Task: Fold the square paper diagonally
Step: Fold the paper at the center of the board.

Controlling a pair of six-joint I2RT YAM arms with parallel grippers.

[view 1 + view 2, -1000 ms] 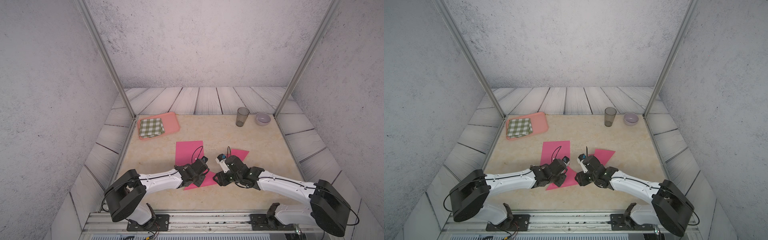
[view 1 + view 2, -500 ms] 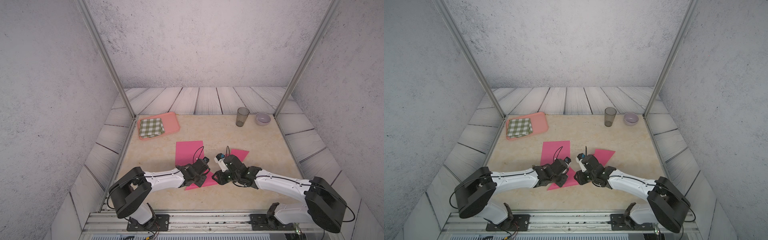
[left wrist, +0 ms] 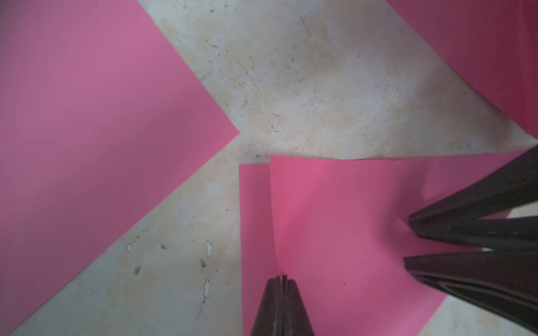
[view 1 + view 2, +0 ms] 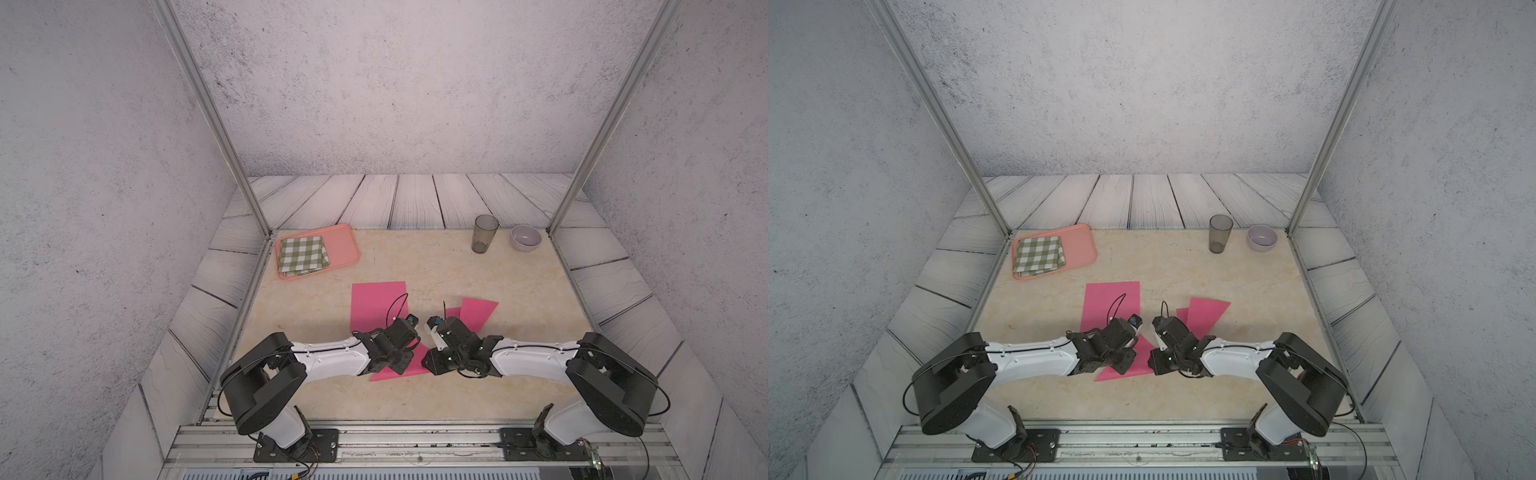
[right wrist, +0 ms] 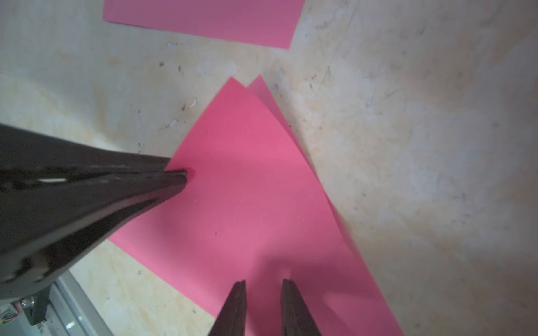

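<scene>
The pink square paper (image 4: 417, 360) (image 4: 1142, 357) lies near the table's front middle, folded over into a triangle, its two corners slightly offset (image 5: 247, 189). My left gripper (image 4: 405, 368) (image 3: 281, 279) is shut at the edge of the upper layer (image 3: 334, 218), with a sliver of pink in the slit between its tips. From the right wrist view its tip (image 5: 185, 174) rests on the paper near one edge. My right gripper (image 4: 428, 365) (image 5: 263, 281) stands over the same paper, jaws a narrow gap apart, holding nothing. Both tips touch down on the top layer.
Two more pink sheets lie behind the grippers, one left (image 4: 378, 305), one right (image 4: 478, 313). A salmon tray (image 4: 345, 245) with a green checked cloth (image 4: 302, 255) sits back left. A grey cup (image 4: 484, 232) and pale bowl (image 4: 525, 237) stand back right.
The right gripper's jaws have drawn closer together over the paper. The left gripper has stayed shut in the same place.
</scene>
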